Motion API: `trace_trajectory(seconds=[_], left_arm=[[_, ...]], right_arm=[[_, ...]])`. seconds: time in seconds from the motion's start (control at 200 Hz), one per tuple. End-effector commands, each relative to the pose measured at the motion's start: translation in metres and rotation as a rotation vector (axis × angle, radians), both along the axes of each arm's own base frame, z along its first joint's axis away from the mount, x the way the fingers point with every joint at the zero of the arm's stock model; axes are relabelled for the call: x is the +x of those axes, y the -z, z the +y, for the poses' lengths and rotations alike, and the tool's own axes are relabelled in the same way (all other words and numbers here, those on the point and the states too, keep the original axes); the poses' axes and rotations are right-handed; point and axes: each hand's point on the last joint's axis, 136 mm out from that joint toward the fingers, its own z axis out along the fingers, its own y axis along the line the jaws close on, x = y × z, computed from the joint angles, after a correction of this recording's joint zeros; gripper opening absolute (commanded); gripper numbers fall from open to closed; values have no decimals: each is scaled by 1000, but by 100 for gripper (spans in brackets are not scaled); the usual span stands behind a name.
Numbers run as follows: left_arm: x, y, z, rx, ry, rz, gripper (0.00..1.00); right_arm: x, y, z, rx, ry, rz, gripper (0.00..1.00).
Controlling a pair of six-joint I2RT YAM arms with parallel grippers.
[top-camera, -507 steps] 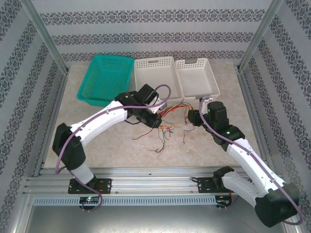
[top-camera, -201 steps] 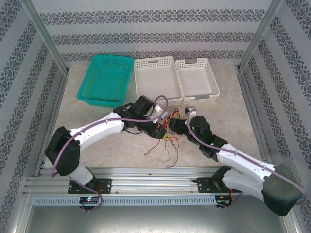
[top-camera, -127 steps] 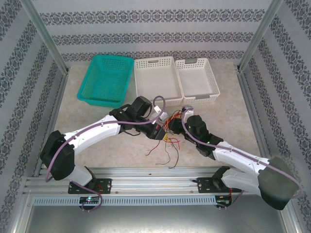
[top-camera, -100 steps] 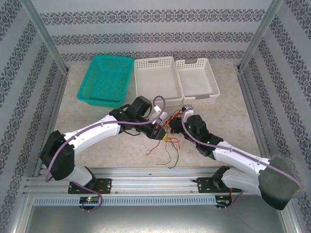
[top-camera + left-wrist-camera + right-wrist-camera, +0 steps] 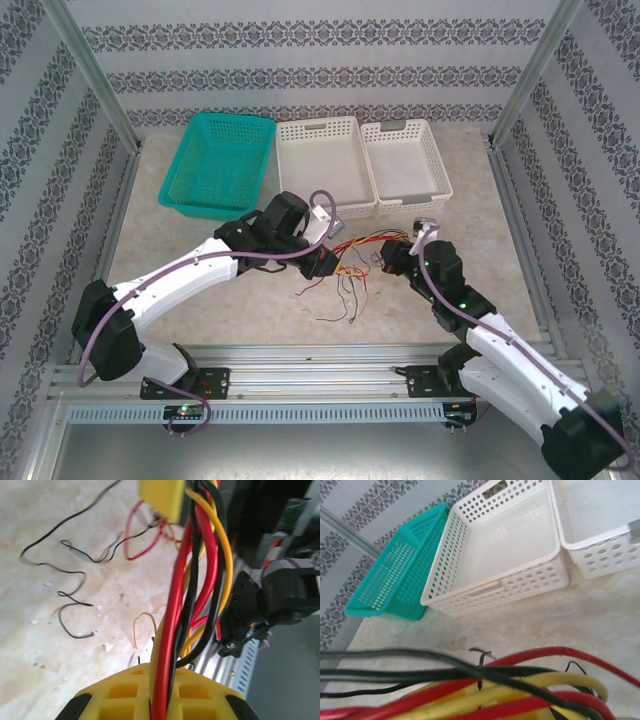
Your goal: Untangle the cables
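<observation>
Over the last second the two arms have drawn apart. The right gripper [image 5: 390, 257] has swung away from the left gripper [image 5: 327, 262], and the cables [image 5: 358, 245] now span the gap between them instead of bunching in one clump. The bundle sits just in front of the middle white basket [image 5: 340, 208], clear of its near wall, with loose black and tan tails trailing further out from that basket over the table [image 5: 250, 310].

My left fingers are pressed together on the red, black and yellow strands, which run straight out from between the yellow pads [image 5: 120, 695]. The right jaws are closed too. The same colours cross right under that wrist camera, so I take them as pinched there.

I judge these wires light, limp and thin, likely to slide through a grip and to snag on one another. I'd take hold close to a crossing rather than at a tail, and pull gently so nothing kinks.
</observation>
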Motion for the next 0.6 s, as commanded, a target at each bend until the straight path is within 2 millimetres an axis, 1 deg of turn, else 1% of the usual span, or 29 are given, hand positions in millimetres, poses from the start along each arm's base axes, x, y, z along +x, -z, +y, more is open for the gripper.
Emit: trace_trajectory(seconds=[0.0,0.035,0.11,0.18,0.24,0.335,0.42,0.485,0.53,0.595], left_arm=[[8,13,32,163,-87,-23,9],[10,15,34,177,-97,-24,14],[12,18,36,191,-103,-23,19],[10,17,35,185,-96,-21,30],[10,16,35,183,-94,-26,37],[6,12,33,158,-79,-26,46],[-2,5,26,99,-38,-9,59],[-7,2,21,54,-19,4,66],[-10,1,17,32,-4,18,70],[-13,1,13,12,11,39,72]], right_arm=[[0,19,-42,-39,133,101,0],[0,17,-45,-33,132,107,0],[1,14,-47,-16,121,113,0],[2,9,-48,-5,109,110,0],[3,3,-45,3,91,98,0],[4,-7,-32,38,18,82,0],[4,-14,-21,62,-43,68,0],[3,-17,-15,66,-69,55,0],[3,-21,-12,78,-86,39,0],[1,-28,-5,99,-129,11,0]])
